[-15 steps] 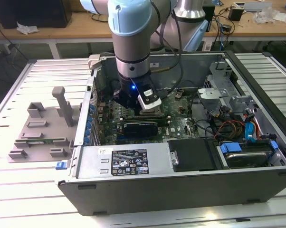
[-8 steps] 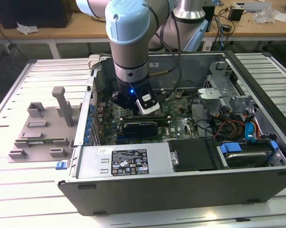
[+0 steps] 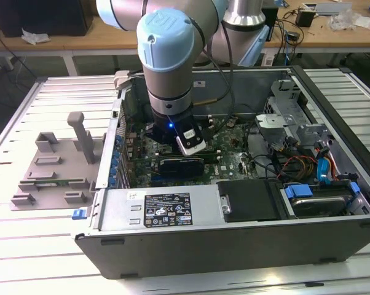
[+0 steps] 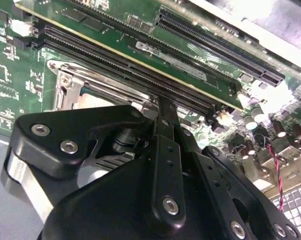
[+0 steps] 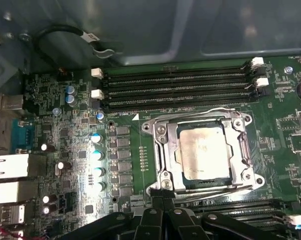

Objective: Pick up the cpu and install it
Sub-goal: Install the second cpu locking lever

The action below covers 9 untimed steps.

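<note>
Single robot arm, wrist pointing straight down

Item: one grey-and-pale-blue jointed robot arm [image 3: 166, 55], entering from the upper edge of the exterior view, its last segment upright with a rounded pale-blue joint cap on top. Below the grey cylindrical wrist section sits a black collar showing a small blue light, with a white-edged black block mounted just beside it, tilted. Black metal gripper [image 5: 163, 192] at the arm's lower end: bolted linkage bars and a narrow central bar are seen in both wrist views, converging toward the tip [image 4: 163, 107]. Tip end partly hidden by the linkage.
</note>
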Motion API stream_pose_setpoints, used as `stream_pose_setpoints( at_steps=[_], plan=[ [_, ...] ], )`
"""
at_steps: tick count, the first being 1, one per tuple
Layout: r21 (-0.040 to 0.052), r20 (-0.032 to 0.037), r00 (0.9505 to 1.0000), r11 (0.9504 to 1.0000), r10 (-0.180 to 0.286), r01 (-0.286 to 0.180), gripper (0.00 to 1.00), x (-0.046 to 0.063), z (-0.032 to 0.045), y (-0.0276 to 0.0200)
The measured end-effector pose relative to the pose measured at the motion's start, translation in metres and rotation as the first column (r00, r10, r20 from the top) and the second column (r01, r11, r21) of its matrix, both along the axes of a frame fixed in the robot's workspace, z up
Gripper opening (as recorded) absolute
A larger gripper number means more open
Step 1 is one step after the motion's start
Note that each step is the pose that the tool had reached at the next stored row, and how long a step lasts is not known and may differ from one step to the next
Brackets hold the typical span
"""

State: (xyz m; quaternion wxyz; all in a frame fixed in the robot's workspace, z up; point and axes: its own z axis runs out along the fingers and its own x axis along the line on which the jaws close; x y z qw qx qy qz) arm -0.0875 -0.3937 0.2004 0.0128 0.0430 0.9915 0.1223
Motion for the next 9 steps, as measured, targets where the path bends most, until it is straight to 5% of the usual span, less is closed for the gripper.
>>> stream_pose_setpoints(
  at_steps=[4,9],
  plan=[
    [0.0099,0.0004,1.0,1.0,0.0,0.0,0.11,-0.0003,-0.0022,0.0016],
    [0.01,0.0004,1.0,1.0,0.0,0.0,0.11,-0.0045,0.0012,0.0043]
  ],
)
